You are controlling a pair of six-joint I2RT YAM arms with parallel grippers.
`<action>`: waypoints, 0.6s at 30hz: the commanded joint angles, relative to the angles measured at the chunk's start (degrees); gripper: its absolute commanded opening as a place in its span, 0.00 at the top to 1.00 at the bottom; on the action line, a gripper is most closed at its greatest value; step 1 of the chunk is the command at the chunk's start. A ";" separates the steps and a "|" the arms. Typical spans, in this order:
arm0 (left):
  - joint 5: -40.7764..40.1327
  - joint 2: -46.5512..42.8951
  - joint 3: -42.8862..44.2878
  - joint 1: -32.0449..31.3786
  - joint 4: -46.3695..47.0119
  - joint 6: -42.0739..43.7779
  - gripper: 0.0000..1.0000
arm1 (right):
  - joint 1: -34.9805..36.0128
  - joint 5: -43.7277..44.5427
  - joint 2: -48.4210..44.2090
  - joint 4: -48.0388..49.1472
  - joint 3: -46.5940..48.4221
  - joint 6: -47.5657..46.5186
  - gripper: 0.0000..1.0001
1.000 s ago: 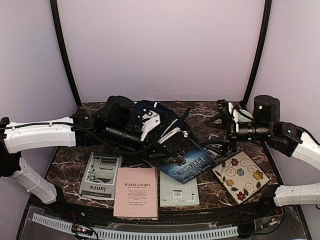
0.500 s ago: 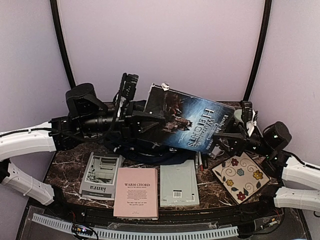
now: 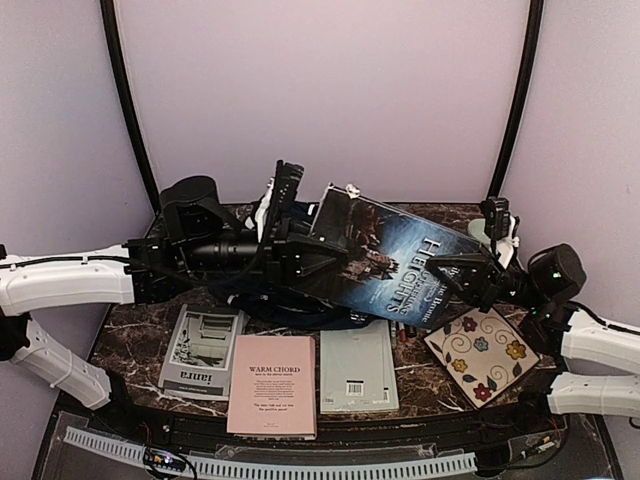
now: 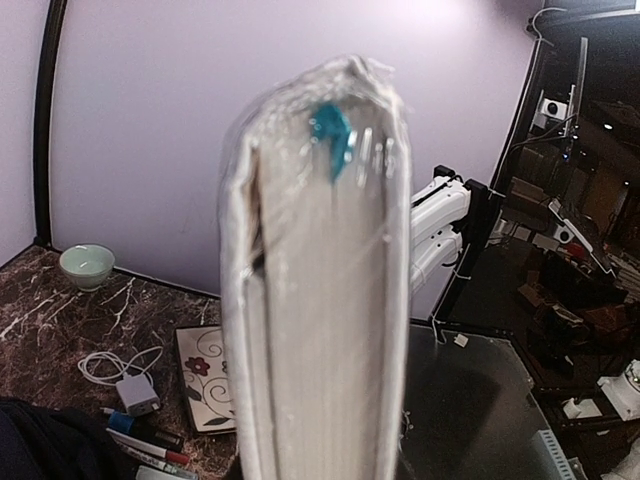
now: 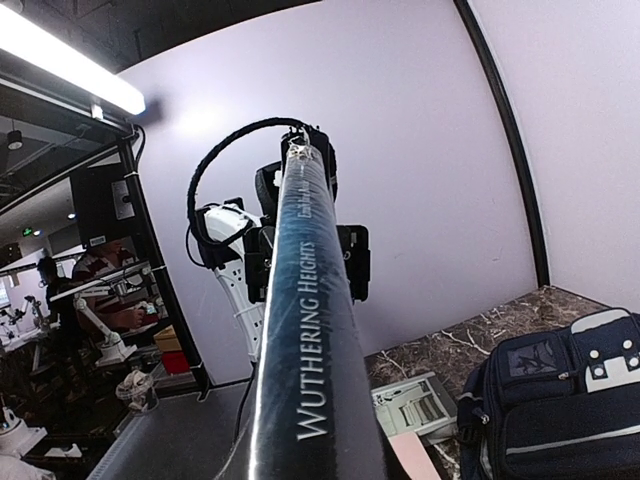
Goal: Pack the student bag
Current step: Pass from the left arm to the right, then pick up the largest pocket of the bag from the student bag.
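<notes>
The dark blue book "Wuthering Heights" (image 3: 390, 255) hangs tilted in the air over the student bag (image 3: 320, 312), a navy backpack lying on the table. My left gripper (image 3: 300, 250) is shut on the book's page edge, which fills the left wrist view as pale pages (image 4: 320, 300). My right gripper (image 3: 462, 275) is closed on the middle of the right edge, the book's top end. In the right wrist view the spine (image 5: 310, 340) runs straight away from me and hides my fingers. The left gripper (image 5: 305, 262) clamps its far end. The bag's front pockets (image 5: 560, 400) show at the lower right.
In front of the bag lie a grey magazine (image 3: 202, 350), a pink book titled Warm Chord (image 3: 272, 385), a pale grey booklet (image 3: 358, 370) and a floral notebook (image 3: 482, 350). A green bowl (image 4: 86, 265), a charger with cable (image 4: 135, 390) and markers (image 4: 145, 440) sit at the right.
The left arm lifted the book off the bag and carried it up and to the right. The right arm swung in low and its jaws closed on the book's top end.
</notes>
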 commanded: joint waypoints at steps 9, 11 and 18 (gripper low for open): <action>-25.37 5.59 14.63 0.07 -34.77 14.29 0.25 | -8.24 39.76 -11.94 -56.95 11.92 -1.35 1.00; -27.54 10.86 19.02 0.07 -41.98 16.18 0.29 | -10.48 45.12 -13.96 -63.36 12.31 -2.19 1.00; -26.23 32.60 43.13 3.09 -62.31 20.54 0.28 | -11.30 48.42 -14.54 -68.46 13.56 -5.86 1.00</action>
